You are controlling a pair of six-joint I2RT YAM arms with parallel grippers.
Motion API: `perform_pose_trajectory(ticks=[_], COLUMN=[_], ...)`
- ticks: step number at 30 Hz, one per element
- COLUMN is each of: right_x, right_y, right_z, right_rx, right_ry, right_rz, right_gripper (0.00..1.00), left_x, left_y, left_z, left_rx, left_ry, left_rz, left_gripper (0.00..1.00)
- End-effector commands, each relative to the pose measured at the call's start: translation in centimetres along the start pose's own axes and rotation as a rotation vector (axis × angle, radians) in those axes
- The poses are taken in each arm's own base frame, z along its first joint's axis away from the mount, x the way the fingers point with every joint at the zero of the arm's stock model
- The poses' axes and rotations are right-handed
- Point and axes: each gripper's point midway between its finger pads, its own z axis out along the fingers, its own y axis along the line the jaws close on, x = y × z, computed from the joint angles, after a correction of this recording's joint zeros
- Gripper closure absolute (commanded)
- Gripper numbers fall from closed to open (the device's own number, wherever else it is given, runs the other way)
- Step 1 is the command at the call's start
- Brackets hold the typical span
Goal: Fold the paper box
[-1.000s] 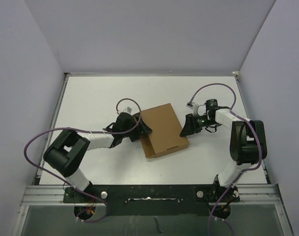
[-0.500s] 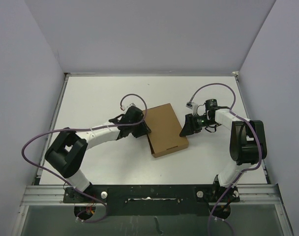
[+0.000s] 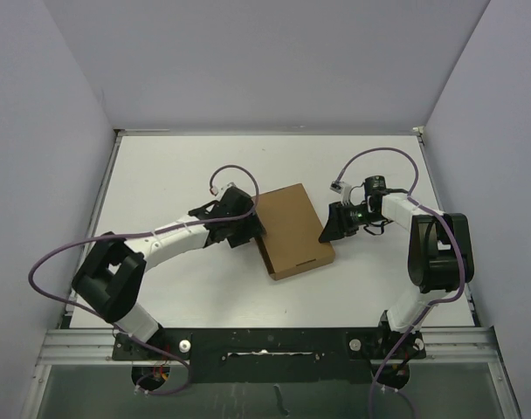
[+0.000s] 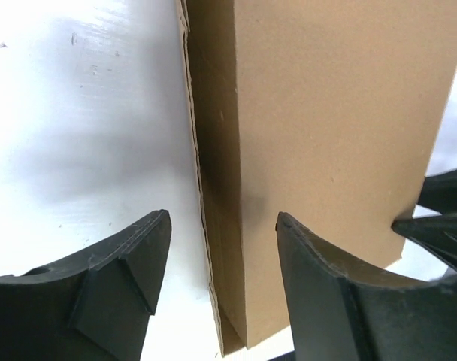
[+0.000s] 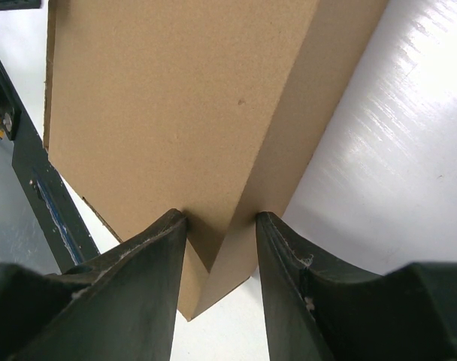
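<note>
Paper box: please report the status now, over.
Left gripper open astride the paper box wall. Right gripper clamps its edge. Box still open. Nothing blocks.

1. I see a white table [image 3: 161, 175] with a glossy top; it throws back soft glare in both wrist views.
2. Pale lavender-grey walls [image 3: 265, 61] close it in at the far side, left and right.
3. A metal rail [image 3: 78, 347] runs along its near edge.

No writing, label, brand mark or number could be read anywhere; the paper box [image 3: 292, 230] showed only plain brown faces in every view.
</note>
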Motion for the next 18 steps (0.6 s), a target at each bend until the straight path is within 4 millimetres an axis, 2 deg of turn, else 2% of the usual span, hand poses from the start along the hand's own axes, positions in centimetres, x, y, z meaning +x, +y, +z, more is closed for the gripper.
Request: perform_pose_trajectory(ticks=[1,8,12,18], right_x=[1.2,1.2,1.2,1.2], right_y=[-3.1,-3.1,-3.1,-3.1], right_z=[0.6,0.6,0.6,0.6], right_rx=[0.127,0.127,0.128,0.129], right_ry=[0.069,0.069,0.07,0.07], right_rz=[-0.055,-0.056,-0.057,-0.058], right_gripper=[0.6,0.6,0.6,0.6], left_x=[-2.0,-0.2,1.3,4.3], left_y=[-1.7,-1.9,-1.1,-1.4], left_z=[-3.6,-5.7,-6.4,-7.0], left_rx=[0.114,0.324,0.38,0.418], left_ry=[-0.074,-0.073,-0.058,-0.05], left_rz=[0.018,0.044,0.055,0.038], left_gripper=[0.42,0.34,0.29,0.25])
